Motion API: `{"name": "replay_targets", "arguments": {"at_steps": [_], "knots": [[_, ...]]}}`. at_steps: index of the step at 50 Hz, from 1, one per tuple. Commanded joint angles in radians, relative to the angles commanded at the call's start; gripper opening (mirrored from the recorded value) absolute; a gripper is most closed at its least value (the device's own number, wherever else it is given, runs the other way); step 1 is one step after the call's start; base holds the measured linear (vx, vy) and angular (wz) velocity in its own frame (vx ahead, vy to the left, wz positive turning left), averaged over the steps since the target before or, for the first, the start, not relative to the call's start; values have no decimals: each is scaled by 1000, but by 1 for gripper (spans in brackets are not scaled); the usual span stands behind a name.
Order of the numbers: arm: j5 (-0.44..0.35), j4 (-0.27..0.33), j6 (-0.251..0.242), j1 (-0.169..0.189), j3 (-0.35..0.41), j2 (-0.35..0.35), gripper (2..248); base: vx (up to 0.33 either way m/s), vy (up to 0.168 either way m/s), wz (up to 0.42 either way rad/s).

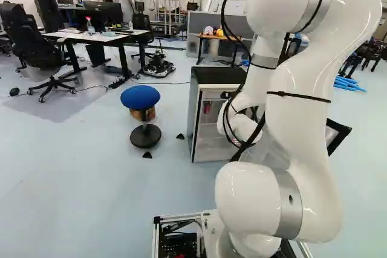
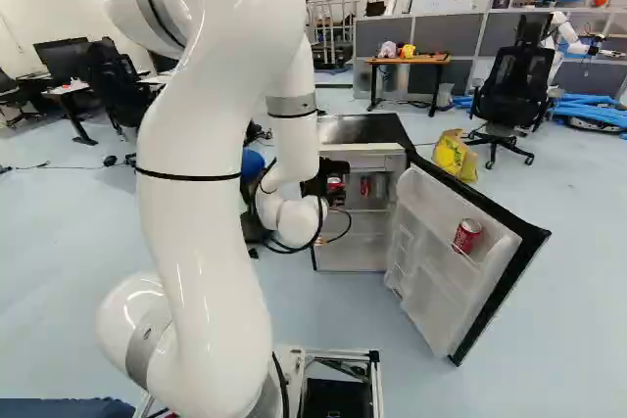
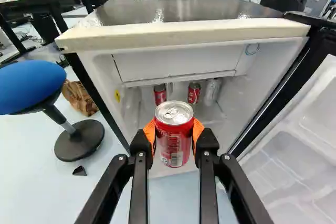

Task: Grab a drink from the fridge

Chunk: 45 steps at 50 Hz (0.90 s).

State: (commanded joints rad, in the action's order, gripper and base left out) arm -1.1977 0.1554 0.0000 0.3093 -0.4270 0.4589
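Drink can (image 3: 174, 142) sits pinched in our hand (image 3: 174, 131), just before the open fridge (image 2: 364, 131), near the middle of the right base view; we judge the grab done, with only backing clear left.

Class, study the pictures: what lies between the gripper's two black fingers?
A red metal drink can with a silver top lies between the black fingers, gripped by their orange pads, as the wrist view shows.

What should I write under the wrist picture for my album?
Red drink can held in the robot's hand, in front of the open fridge.
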Motion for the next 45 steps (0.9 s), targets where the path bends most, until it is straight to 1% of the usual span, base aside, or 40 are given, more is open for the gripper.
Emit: {"name": "replay_targets", "arguments": {"at_steps": [17,45], "knots": [[14,0,0,0,20,-58,92,0,0,0],[92,0,0,0,49,-153,92,0,0,0]]}}
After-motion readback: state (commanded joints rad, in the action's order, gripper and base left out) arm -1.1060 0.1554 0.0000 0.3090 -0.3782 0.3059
